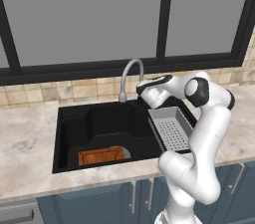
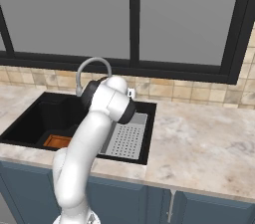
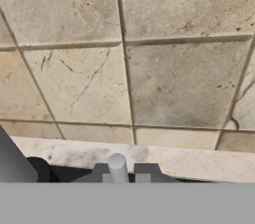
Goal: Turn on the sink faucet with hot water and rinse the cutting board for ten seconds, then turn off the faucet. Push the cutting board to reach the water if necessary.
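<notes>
The sink faucet (image 1: pixel 131 70) arches its grey spout over the back of the black sink (image 1: pixel 74 123). My gripper (image 1: pixel 141 88) is at the faucet's base, pointing at the tiled wall. In the hand view, my gripper (image 3: pixel 124 174) is shut on the small grey faucet handle (image 3: pixel 117 166), which stands between the dark fingertips (image 3: pixel 147 172). The orange-brown cutting board (image 1: pixel 101 156) lies flat on the sink floor at the front left, away from the spout, and it also shows in the right base view as the cutting board (image 2: pixel 57 141). The water is out of view.
A grey perforated tray (image 1: pixel 172 127) sits in the right part of the basin under my forearm. The beige tiled backsplash (image 3: pixel 124 68) and a dark window frame (image 1: pixel 164 19) stand right behind the faucet. Marble counter (image 2: pixel 199 138) stretches to the right.
</notes>
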You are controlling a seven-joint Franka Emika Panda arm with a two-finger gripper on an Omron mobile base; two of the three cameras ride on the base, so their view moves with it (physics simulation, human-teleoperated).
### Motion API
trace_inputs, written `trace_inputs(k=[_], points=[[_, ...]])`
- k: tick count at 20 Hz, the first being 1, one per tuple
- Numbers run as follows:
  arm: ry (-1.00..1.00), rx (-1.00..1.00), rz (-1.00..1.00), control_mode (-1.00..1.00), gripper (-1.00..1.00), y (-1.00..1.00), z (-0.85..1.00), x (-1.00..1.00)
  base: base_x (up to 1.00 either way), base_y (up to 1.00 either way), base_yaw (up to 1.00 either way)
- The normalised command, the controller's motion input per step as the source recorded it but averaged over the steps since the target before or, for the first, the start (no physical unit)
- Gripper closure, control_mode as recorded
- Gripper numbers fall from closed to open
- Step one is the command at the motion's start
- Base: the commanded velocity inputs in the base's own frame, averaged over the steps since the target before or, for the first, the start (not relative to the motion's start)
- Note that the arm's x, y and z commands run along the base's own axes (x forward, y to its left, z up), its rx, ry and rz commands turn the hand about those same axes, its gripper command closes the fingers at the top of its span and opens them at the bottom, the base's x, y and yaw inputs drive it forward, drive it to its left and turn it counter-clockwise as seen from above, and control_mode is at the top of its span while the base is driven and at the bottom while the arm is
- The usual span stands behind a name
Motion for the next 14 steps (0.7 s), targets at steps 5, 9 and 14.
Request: trace_inputs(k=[5,9,14], points=[[0.00,0.00,0.00,-1.00,1.00,0.00,0.00,0.00,0.00,0.00,0.00],[0.00,0.00,0.00,-1.00,1.00,0.00,0.00,0.00,0.00,0.00,0.00],[0.00,0.00,0.00,-1.00,1.00,0.00,0.00,0.00,0.00,0.00,0.00]])
